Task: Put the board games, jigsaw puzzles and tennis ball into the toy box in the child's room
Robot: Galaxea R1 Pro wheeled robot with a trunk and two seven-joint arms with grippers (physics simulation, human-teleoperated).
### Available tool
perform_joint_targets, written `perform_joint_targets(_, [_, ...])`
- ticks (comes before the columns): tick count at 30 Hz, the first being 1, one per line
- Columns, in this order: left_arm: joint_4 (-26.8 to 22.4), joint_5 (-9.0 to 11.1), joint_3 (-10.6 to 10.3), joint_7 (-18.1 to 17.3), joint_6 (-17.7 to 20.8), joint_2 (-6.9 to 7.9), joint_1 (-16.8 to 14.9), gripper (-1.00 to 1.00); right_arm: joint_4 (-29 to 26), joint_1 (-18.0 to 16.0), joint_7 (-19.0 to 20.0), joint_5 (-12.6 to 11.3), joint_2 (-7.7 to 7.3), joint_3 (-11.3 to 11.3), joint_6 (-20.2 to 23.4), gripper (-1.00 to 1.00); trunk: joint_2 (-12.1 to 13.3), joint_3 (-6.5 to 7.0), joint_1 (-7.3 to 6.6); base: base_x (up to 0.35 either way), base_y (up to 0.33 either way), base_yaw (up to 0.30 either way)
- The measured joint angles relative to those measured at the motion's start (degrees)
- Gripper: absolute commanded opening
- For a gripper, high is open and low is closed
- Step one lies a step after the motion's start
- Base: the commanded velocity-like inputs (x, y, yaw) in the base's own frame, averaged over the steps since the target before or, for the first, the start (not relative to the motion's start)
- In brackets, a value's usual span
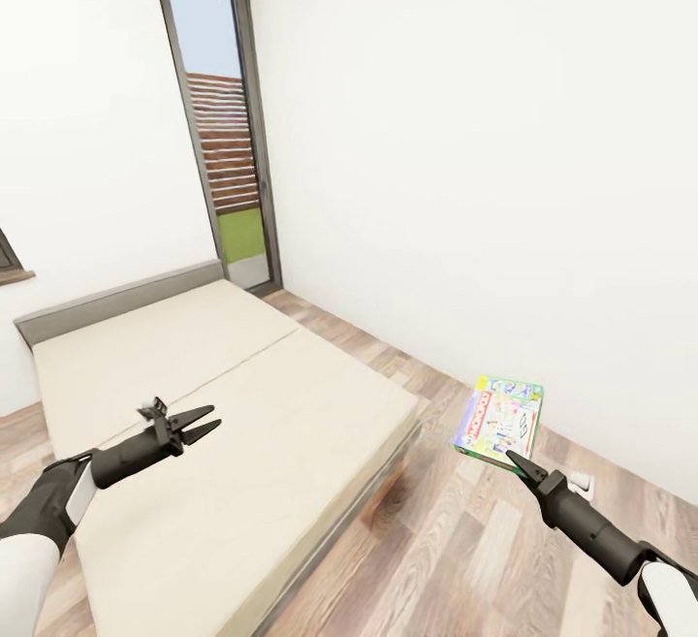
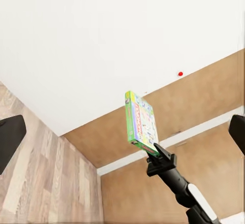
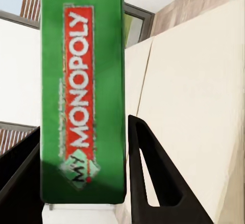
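the right gripper has its jaws closed on 1 edge of the monopoly board game, the white-green box with the red band, and holds it out over the wooden floor just past the corner of the bed. in the right wrist view the green edge with the red monopoly band stands between the 2 dark fingers. the left wrist view shows the box gripped only at its lower corner, with most of it sticking up beyond the jaws.

that corner hold is the main risk, as i judge it. the box is thin and wide, so its weight sits well away from the jaws, and a quick turn of the base or a sharp swing of the arm could make it pivot or slide out and drop to the floor. the wall is near on that side, so a wide swing could knock the box against it.

the left gripper hangs over the mattress with its jaws spread open and nothing in them. the mattress looks bare here. the toy box and the surface are still to be reached, so the carry is likely long, giving the loose hold more time to fail.
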Motion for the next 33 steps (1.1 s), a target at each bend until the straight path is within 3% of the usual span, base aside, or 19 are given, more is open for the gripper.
perform_joint_targets(33, [0.0,-0.1,0.0,0.0,-0.1,-0.29,0.0,1.0,-0.1,0.0,0.0,0.0,0.35,0.2,-0.1,-1.0,0.0,1.17,0.0,0.0,0.0,-0.267])
